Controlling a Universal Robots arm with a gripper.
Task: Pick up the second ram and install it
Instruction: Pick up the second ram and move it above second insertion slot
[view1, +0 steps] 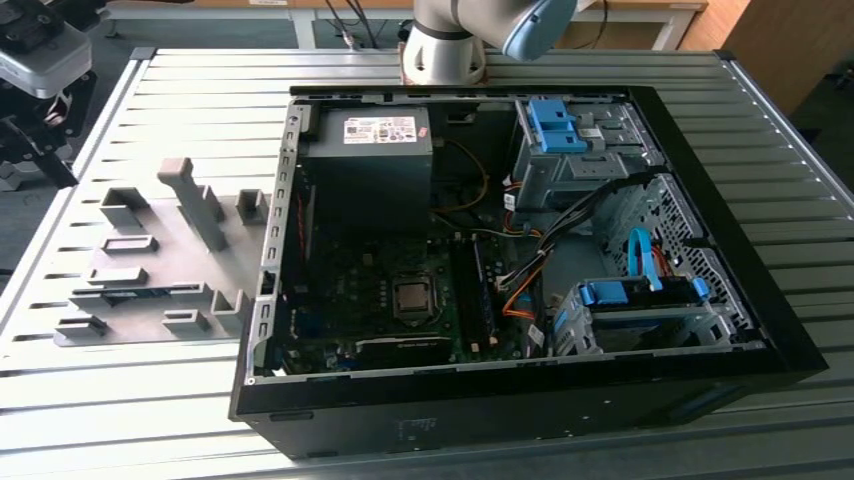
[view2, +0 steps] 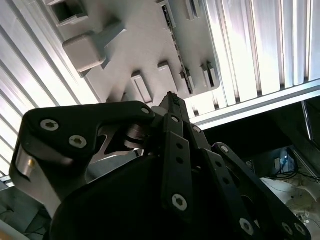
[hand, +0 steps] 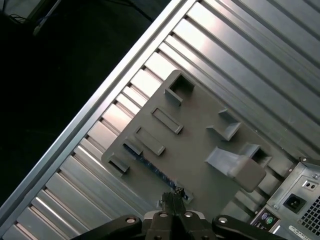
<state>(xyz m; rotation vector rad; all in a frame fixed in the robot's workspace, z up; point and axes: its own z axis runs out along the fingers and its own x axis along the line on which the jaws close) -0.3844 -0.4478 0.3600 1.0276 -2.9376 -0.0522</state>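
Note:
The second ram (hand: 156, 171) lies as a thin dark blue-green stick in a groove of the grey fixture plate (hand: 200, 150) on the slatted table. In the second wrist view the ram (view2: 176, 47) runs along the plate's edge, and in the exterior view it is a short bluish strip (view1: 140, 293). My gripper (hand: 173, 199) hangs well above the plate, near one end of the ram, its fingers shut together with nothing between them. Its fingertips (view2: 170, 98) come to one narrow point in the second wrist view.
An open black computer case (view1: 667, 130) lies beside the plate, showing the motherboard (view1: 387, 300), power supply (view1: 367, 150), drive cages and cables. Tall grey blocks (view1: 194, 200) stand up from the fixture plate. The arm's base (view1: 447, 50) is at the back, its wrist (view1: 40, 60) at the exterior view's left.

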